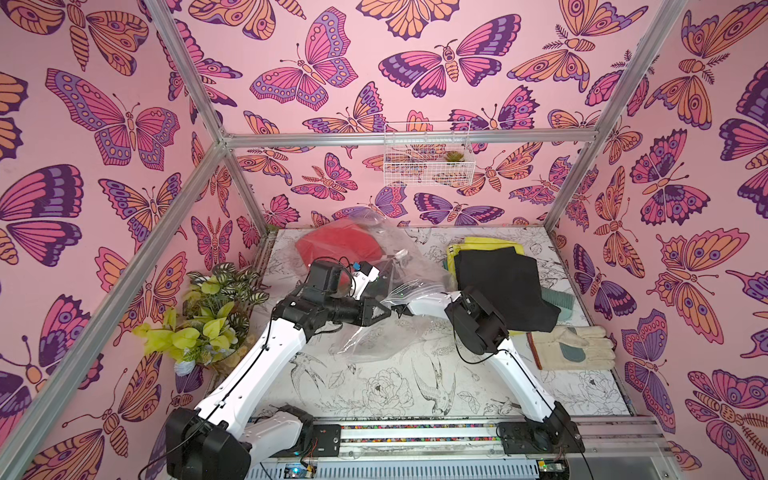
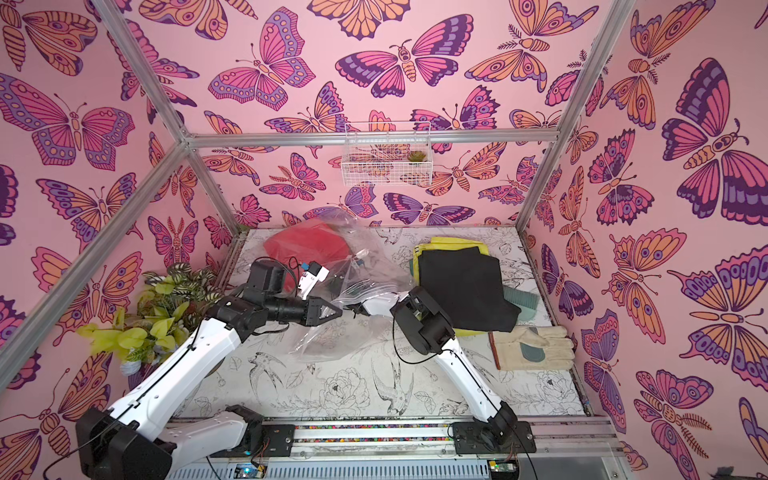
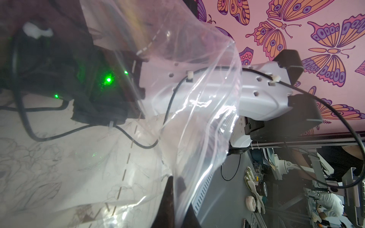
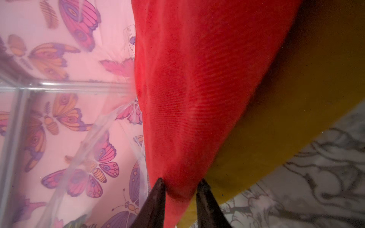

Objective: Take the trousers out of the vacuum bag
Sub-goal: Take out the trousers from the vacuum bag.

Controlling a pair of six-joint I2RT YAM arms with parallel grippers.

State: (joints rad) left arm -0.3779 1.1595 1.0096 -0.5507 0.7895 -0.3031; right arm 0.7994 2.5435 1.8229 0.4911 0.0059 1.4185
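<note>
Two trousers [image 4: 197,88] in one vacuum bag [image 1: 370,340], three stacked outside

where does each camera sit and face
Top views: high in front, looking down on table; left arm, right arm show.
Left wrist: beside the vacuum bag, looking through it at right arm; left end effector pinches film.
Right wrist: inside bag, facing red trousers; right end effector is part open around them.
Shared: top and right wrist views show red trousers.
</note>
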